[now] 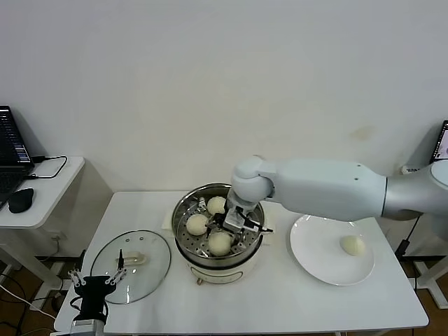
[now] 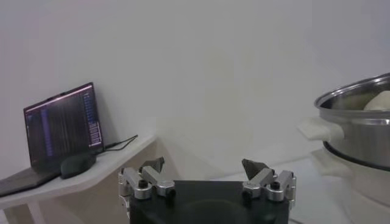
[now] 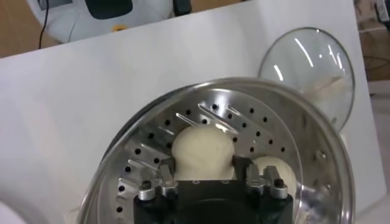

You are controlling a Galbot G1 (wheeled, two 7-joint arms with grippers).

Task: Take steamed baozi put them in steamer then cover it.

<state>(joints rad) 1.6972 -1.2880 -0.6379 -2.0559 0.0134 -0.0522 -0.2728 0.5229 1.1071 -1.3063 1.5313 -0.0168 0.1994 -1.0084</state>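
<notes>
Head view: we see the right gripper (image 1: 240, 218) inside the steamer (image 1: 183, 231), fingers (image 3: 166, 171) opening around one steamed baozi (image 3: 203, 149) beside two others (image 1: 197, 224), near the pot's wall. A fourth baozi (image 1: 352, 245) lies on the white plate (image 1: 315, 262). The cover (image 1: 150, 269) lies flat on the table (image 1: 280, 301) left of the steamer, its handle (image 1: 134, 258) running left-right. Our left gripper (image 1: 98, 281) hovers at the table's front-left edge, fingers (image 2: 153, 165) spread.

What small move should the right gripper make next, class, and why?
Probably finish opening its fingers and lift clear. The right gripper is inside the steamer, releasing a baozi low over the perforated floor, beside two others. One bun remains on the plate.
</notes>
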